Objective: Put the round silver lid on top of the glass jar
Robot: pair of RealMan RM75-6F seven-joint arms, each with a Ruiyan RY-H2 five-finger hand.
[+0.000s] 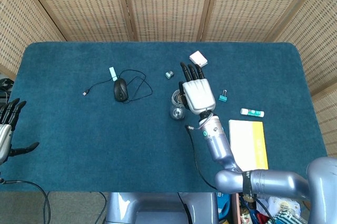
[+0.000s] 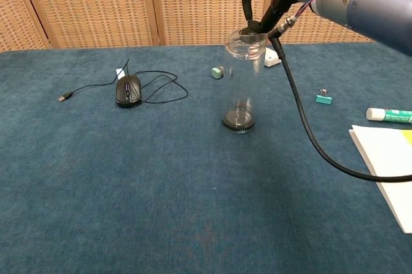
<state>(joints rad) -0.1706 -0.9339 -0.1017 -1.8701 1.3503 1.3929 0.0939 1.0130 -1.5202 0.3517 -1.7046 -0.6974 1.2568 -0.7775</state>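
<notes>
- Silver and round, the metal lid [image 2: 252, 31] is sitting level at the mouth of the tall clear glass jar [image 2: 243, 81], which is standing upright on the blue carpeted table [image 2: 129, 177]; whether the lid is fully seated cannot be told.
- The right hand [image 1: 197, 91] is hovering palm-down over the jar's top, and its dark fingertips [image 2: 247, 5] are pinching the lid from above in the chest view.
- The left hand [image 1: 7, 129] is hovering above the near left edge of the table, holding nothing, with its fingers spreading apart.
- A black computer mouse [image 1: 120, 89] with a looping cable is lying to the left of the jar, well apart from it, with a small pale tag [image 1: 112, 73] just beyond it.
- A small grey-green cube [image 2: 218, 72] and a white square block [image 1: 198, 58] are lying behind the jar.
- To the jar's right, a teal binder clip [image 2: 323, 98], a white glue stick [image 2: 389, 115] and a white and yellow booklet [image 1: 247, 144] are lying on the table.
</notes>
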